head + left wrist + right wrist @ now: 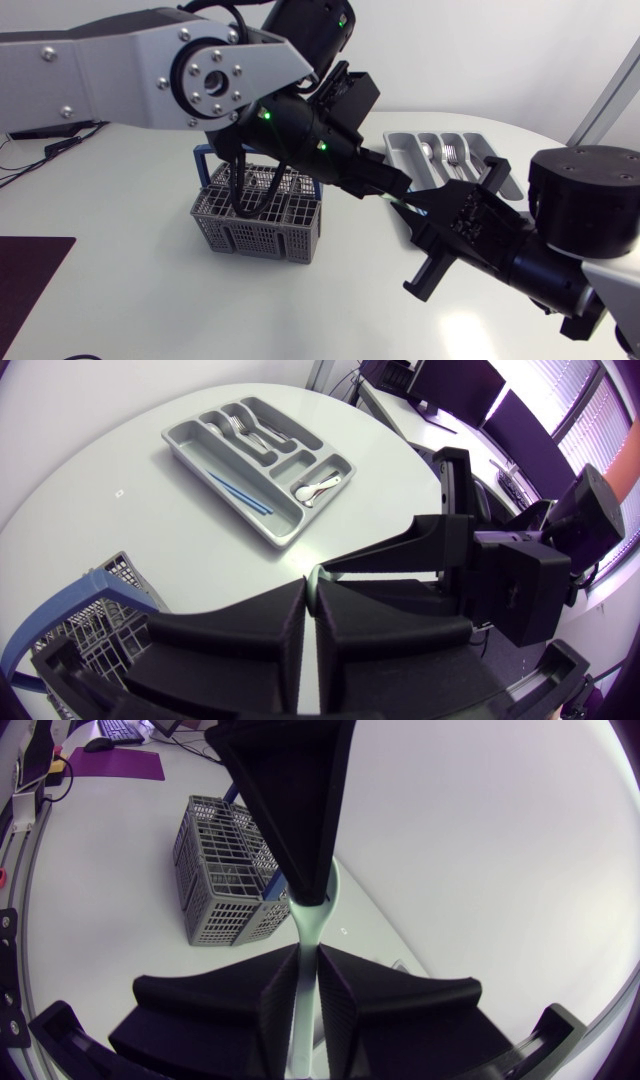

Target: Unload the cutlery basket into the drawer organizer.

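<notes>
- Head view: my arms meet above the table, between the basket (250,235) and the organizer (398,150).
- My left gripper (312,600) is clenched on one end of a pale utensil (311,927).
- My right gripper (308,982) grasps the handle end, so the utensil hangs in the air between both.
- The organizer holds forks (240,428), a white spoon (322,486) and a blue stick (240,492).

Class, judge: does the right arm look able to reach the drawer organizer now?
Probably yes: the organizer lies just beyond the right tool, nothing between; but the left tool also clamps the pale utensil.
</notes>
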Controlling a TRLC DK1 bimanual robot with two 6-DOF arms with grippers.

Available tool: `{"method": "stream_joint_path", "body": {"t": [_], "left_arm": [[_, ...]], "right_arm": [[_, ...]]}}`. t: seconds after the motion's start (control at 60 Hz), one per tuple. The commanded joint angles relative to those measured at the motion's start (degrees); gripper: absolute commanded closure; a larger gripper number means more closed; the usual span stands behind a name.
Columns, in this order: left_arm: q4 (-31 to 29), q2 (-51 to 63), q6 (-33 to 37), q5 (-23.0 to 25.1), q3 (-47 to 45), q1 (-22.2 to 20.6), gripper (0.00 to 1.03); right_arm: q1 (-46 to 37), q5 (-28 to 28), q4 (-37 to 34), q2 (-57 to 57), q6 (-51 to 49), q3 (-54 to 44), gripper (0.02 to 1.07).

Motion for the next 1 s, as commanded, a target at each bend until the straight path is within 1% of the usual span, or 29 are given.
{"method": "stream_joint_path", "body": {"t": [0.0, 0.267, 0.317, 0.333, 0.367, 0.4, 0.417, 0.433, 0.45, 0.467, 0.517, 0.55, 0.567, 0.6, 0.683, 0.767, 0.833, 0.883, 0.933, 0.983], "left_arm": [[-0.25, 1.07, -1.41, 0.56, 1.87, -0.48, 1.0], [-0.33, 0.9, -1.67, 0.56, 1.79, -0.48, 1.0], [-0.42, 0.9, -1.76, 0.56, 1.87, -0.48, 0.98], [-0.42, 0.9, -1.76, 0.56, 1.87, -0.48, 0.95], [-0.42, 0.81, -1.84, 0.56, 1.87, -0.39, 0.87], [-0.42, 0.72, -1.84, 0.56, 1.96, -0.31, 0.75], [-0.42, 0.63, -1.84, 0.56, 1.96, -0.22, 0.71], [-0.42, 0.63, -1.84, 0.56, 1.96, -0.22, 0.64], [-0.42, 0.55, -1.84, 0.56, 2.05, -0.22, 0.59], [-0.42, 0.46, -1.84, 0.56, 2.14, -0.04, 0.48], [-0.51, 0.37, -2.02, 0.56, 2.31, 0.13, 0.31], [-0.51, 0.19, -2.11, 0.56, 2.4, 0.4, 0.17], [-0.51, 0.11, -2.2, 0.56, 2.4, 0.57, 0.11], [-0.51, 0.02, -2.37, 0.56, 2.49, 0.93, 0.04], [-0.51, -0.51, -2.37, 0.56, 2.84, 1.72, 0.04], [-0.51, -1.3, -2.28, 0.56, 2.93, 2.95, 0.04], [-0.42, -2.0, -1.93, 0.38, 2.84, 4.0, 0.04], [-0.42, -2.44, -1.76, 0.21, 2.75, 5.85, 0.04], [-0.51, -2.53, -1.49, -0.06, 2.67, 7.08, 0.04], [-0.51, -2.79, -0.97, -0.59, 2.31, 8.04, 0.04]], "right_arm": [[0.66, 0.45, 0.58, 0.77, -0.54, 0.21, 0.94], [0.66, 0.45, 0.23, 0.95, -0.8, 0.03, 0.95], [0.75, 0.36, 0.14, 0.86, -0.8, 0.03, 0.95], [0.75, 0.45, 0.14, 0.86, -0.8, 0.03, 0.95], [0.75, 0.45, 0.05, 0.86, -0.8, 0.12, 0.95], [0.75, 0.45, -0.03, 0.86, -0.8, 0.12, 0.95], [0.75, 0.45, -0.12, 0.86, -0.8, 0.12, 0.95], [0.75, 0.45, -0.12, 0.86, -0.8, 0.12, 0.95], [0.75, 0.45, -0.12, 0.77, -0.8, 0.12, 0.95], [0.75, 0.36, -0.21, 0.77, -0.89, 0.03, 0.95], [0.75, 0.36, -0.3, 0.77, -0.89, -0.06, 0.95], [0.75, 0.36, -0.39, 0.77, -0.89, -0.15, 0.95], [0.75, 0.36, -0.39, 0.77, -0.89, -0.23, 0.95], [0.75, 0.19, -0.56, 0.77, -0.89, -0.23, 0.95], [0.58, -0.87, -1.62, 0.68, -1.06, -0.41, 0.95], [-1.97, -3.77, -1.97, 0.51, -3.26, -1.02, 0.95], [-7.6, -9.75, -3.46, 0.51, -5.11, -0.85, 0.95], [-12.69, -14.75, -4.87, 0.51, -7.66, -0.32, 0.95], [-15.86, -17.04, -5.31, 0.6, -9.59, 0.03, 0.95], [-19.64, -20.56, -6.89, 1.21, -11.88, 1.08, 0.95]]}}
